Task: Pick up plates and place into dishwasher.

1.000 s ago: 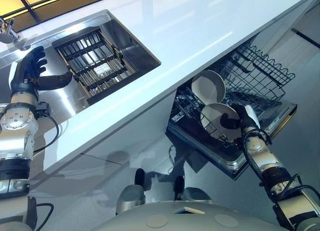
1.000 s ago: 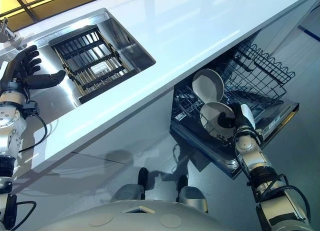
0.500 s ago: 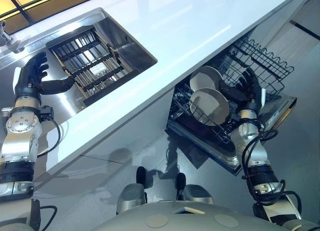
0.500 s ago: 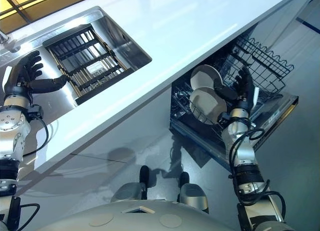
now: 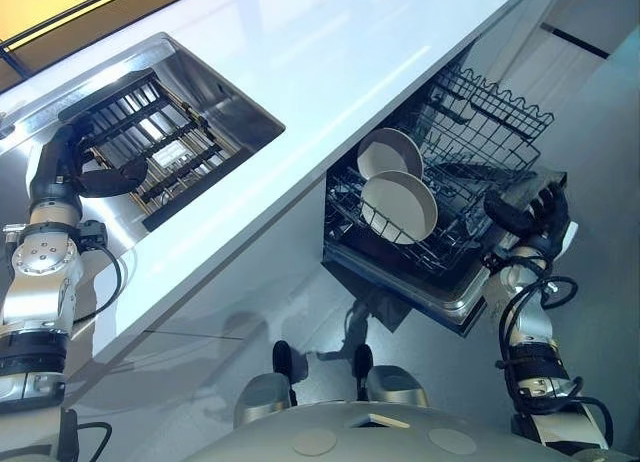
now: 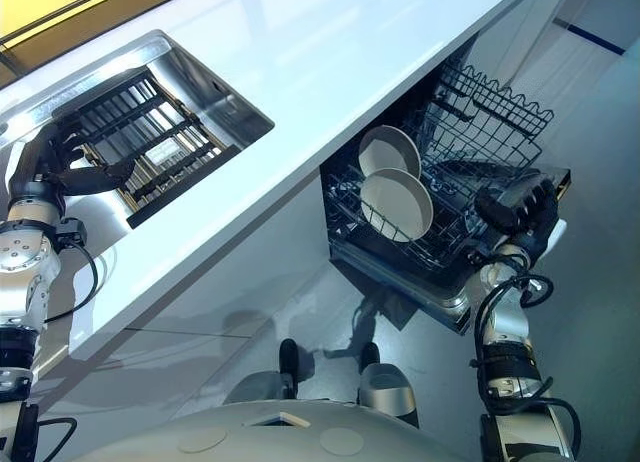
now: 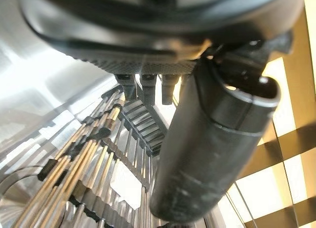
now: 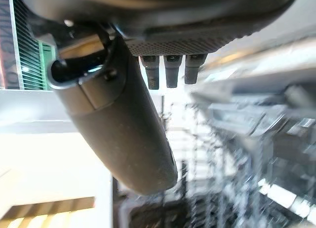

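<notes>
**A:** Where do our plates stand?

**B:** Both are on edge in the dishwasher rack [image 5: 450,244], the front plate [image 5: 398,207] just ahead of the rear plate [image 5: 388,152]. We judge they are set upright between the wires so they cannot tip and water can reach both faces.

**A:** And our right hand?

**B:** Our right hand [image 6: 515,207] hangs just beside the rack's outer corner, apart from both plates. Its fingers are loose, its thumb is out, and it holds nothing. We read that as the placing done for these two.

**A:** The left?

**B:** Our left hand [image 5: 62,167] is well apart from the rack, up at the sink [image 5: 235,102]. Its fingers are straight and empty above the wire grid [image 5: 150,147] lying there. We guess it hovers there because any further plate would come from that side.
</notes>
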Controlling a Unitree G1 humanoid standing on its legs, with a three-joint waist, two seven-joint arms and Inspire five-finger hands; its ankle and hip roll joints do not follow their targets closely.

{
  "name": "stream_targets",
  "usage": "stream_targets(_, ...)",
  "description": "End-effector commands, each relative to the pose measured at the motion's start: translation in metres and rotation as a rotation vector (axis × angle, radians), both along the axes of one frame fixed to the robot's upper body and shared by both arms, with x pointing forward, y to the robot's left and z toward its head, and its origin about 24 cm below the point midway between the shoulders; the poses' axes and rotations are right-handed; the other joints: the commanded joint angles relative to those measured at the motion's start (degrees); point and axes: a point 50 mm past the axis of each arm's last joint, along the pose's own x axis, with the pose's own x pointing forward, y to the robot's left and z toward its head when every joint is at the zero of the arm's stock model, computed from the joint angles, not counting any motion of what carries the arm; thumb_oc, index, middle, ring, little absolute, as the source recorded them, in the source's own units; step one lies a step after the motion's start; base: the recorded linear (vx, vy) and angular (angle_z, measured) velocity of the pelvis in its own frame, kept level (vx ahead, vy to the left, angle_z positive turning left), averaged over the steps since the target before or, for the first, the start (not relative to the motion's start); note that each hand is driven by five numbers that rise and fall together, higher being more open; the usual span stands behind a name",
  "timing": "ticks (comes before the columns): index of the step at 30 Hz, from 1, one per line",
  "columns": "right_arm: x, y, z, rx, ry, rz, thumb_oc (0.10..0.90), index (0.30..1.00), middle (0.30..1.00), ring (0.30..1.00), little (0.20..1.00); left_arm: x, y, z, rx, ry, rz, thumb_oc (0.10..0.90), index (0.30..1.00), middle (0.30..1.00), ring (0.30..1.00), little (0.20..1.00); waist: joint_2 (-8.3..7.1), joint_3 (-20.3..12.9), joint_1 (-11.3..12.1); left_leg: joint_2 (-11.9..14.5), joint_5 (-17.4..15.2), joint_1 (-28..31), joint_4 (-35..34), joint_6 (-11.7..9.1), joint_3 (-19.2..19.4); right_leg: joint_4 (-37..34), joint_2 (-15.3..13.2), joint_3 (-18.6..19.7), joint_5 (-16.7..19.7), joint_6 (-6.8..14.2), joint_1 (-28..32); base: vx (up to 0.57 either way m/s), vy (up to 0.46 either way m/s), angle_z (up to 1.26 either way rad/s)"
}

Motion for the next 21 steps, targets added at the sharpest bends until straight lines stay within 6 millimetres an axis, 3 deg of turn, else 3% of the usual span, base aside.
stream_targets(1,0.007,-0.019,0.021,-0.092,-0.043,0.136,0.800,0.900,0.900,0.900,0.900,0.003,0.001,0.052,0.104,-0.206,-0.037,0.800,0.900,0.900,0.900,0.900,3.87,-6.93,0.07,-1.74,-6.57,-1.32,2.93,0.33,2.91,12.08,2.47,-2.87,-8.92,1.69,-5.54,-0.01,-0.064,-0.05)
stream_targets(4,0.001,-0.025,0.003,-0.035,0.037,0.141,0.800,0.900,0.900,0.900,0.900,0.007,0.000,0.059,0.108,-0.205,-0.051,0.800,0.900,0.900,0.900,0.900,3.86,-6.60,0.37,-1.54,-6.52,-1.72,3.23,0.10,2.63,12.16,2.50,-3.19,-9.03,1.56,-5.52,-0.01,-0.055,-0.01)
stream_targets(7,0.002,-0.026,-0.002,0.002,0.063,0.172,0.800,0.900,0.900,0.900,0.900,0.010,-0.002,0.064,0.113,-0.201,-0.068,0.800,0.900,0.900,0.900,0.900,3.88,-6.28,0.73,-1.36,-6.56,-1.98,3.56,-0.08,2.34,12.30,2.57,-3.53,-9.14,1.42,-5.47,0.00,-0.062,0.01)
stream_targets(11,0.006,-0.014,-0.013,0.096,0.079,0.286,0.800,0.900,0.900,0.900,0.900,0.018,-0.009,0.073,0.125,-0.200,-0.101,0.800,0.900,0.900,0.900,0.900,3.83,-5.63,1.59,-1.13,-6.42,-2.55,3.96,-0.30,1.49,12.52,2.87,-3.87,-9.28,1.03,-5.45,0.01,-0.066,0.04)
stream_targets(21,0.022,0.006,-0.010,0.047,0.148,0.496,0.800,0.900,0.900,0.900,0.900,0.028,-0.020,0.088,0.142,-0.205,-0.146,0.800,0.900,0.900,0.900,0.900,3.04,-4.58,3.26,-0.91,-6.14,-3.96,4.96,-0.71,-0.09,12.62,3.36,-4.45,-9.16,0.53,-5.58,0.01,-0.042,0.11)
